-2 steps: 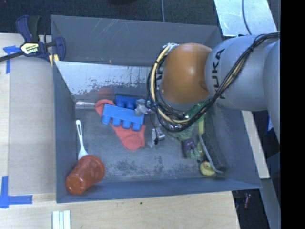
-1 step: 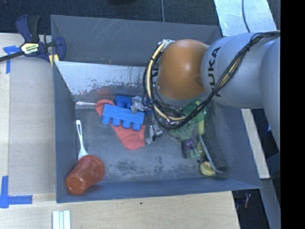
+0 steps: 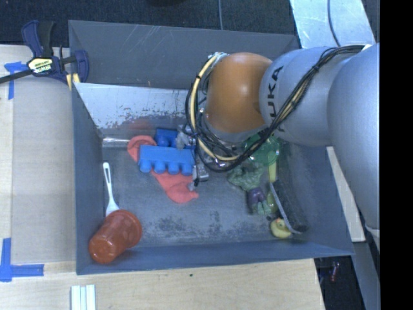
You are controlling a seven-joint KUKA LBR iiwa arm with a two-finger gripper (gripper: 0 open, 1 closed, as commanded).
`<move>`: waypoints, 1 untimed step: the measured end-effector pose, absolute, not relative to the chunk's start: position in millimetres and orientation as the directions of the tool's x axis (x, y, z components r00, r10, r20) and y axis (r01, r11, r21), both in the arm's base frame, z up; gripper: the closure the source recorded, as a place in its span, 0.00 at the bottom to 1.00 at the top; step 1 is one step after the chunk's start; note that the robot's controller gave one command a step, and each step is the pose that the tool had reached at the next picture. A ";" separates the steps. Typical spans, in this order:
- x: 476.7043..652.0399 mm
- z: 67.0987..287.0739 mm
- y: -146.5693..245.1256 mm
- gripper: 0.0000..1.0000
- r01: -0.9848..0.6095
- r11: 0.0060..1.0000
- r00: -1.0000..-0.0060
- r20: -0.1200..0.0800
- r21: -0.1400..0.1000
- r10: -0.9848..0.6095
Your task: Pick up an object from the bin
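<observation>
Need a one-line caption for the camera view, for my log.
Pincer down mid-bin beside a blue studded block overlapping a salmon-red piece; orange cup on its side, lower left.

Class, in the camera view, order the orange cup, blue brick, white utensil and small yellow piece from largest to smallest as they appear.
1. Orange cup and blue brick: about alike, brick partly covered, so tied.
2. White utensil.
3. Small yellow piece.
</observation>
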State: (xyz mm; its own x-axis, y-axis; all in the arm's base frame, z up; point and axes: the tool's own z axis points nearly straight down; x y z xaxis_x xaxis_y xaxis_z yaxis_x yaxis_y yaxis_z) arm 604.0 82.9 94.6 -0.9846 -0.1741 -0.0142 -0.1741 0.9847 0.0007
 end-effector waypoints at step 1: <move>606.6 88.7 88.1 0.00 -0.030 1.000 -0.999 -0.013 0.004 -0.029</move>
State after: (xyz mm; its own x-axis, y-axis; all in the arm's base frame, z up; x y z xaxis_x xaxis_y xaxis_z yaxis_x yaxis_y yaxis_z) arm 606.6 88.1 88.7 -0.9995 -0.0295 -0.0135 -0.0295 0.9996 0.0041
